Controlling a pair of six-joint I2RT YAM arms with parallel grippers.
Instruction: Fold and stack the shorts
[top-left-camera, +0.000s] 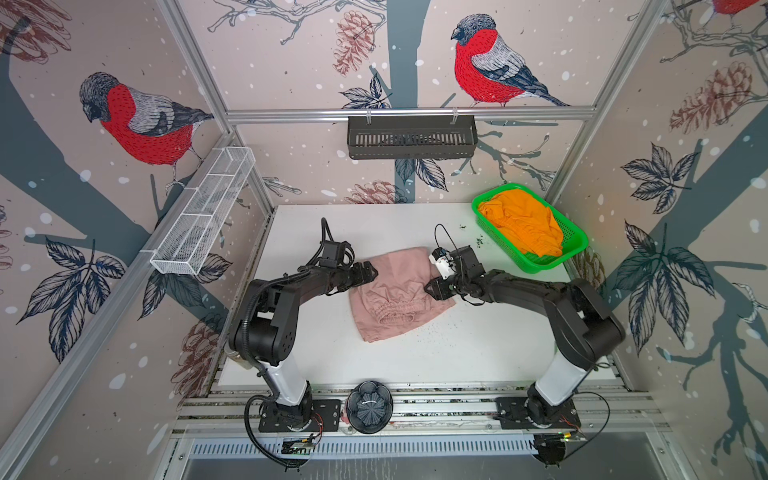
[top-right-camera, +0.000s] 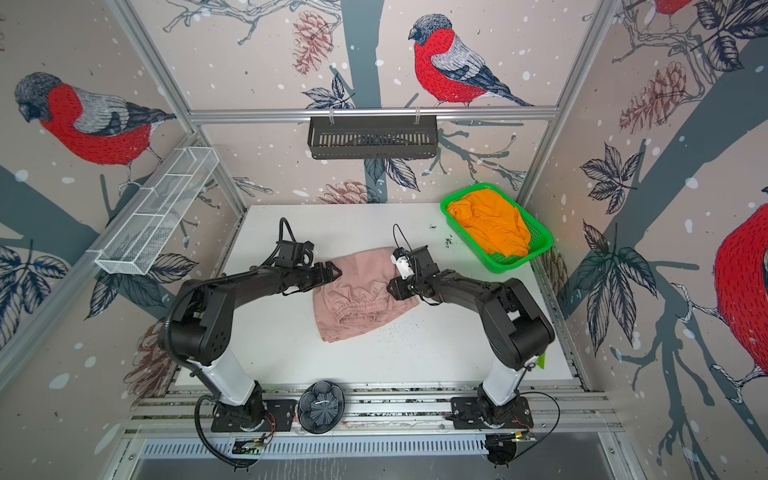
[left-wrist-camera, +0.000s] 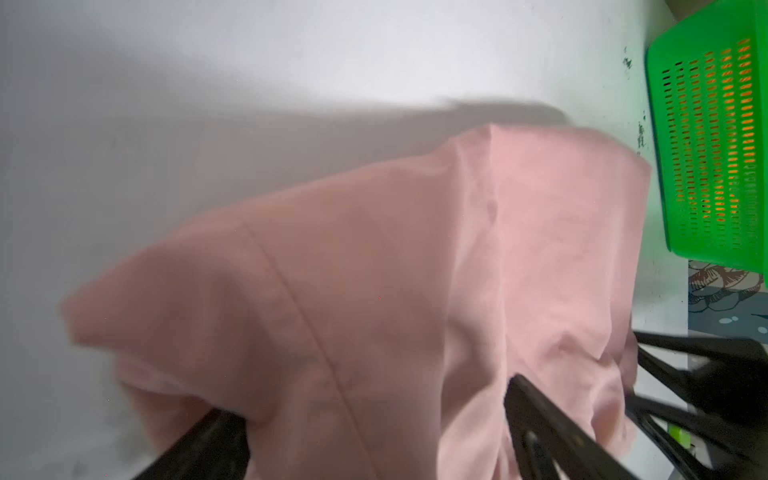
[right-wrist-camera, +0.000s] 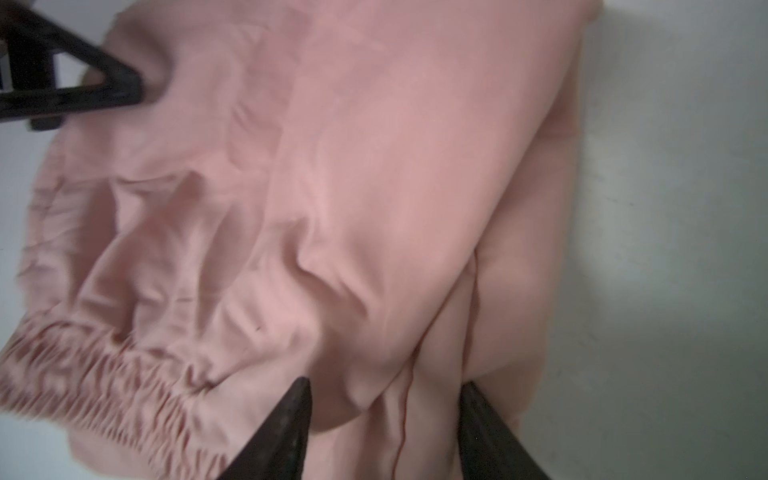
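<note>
Shorts first. I am seeing the pink shorts (top-left-camera: 399, 299) lying rumpled near the middle of the white table (top-left-camera: 415, 357), with the gathered waistband (top-left-camera: 395, 311) facing the near edge.

The left claw (top-left-camera: 372, 272) is hovering at the far-left edge of the cloth. In its wrist view the left claw (left-wrist-camera: 370, 399) is standing spread wide, with pink cloth lying between the fingers.

The right claw (top-left-camera: 430, 289) is sitting at the right edge of the pink shorts. In its wrist view the right claw (right-wrist-camera: 386, 384) is showing its fingers apart with a fold bunched between them. It is not pinching.

The orange shorts (top-left-camera: 523, 226) are lying heaped in the green basket (top-left-camera: 540, 266) at the far right corner, well apart from the pink pair.
</note>
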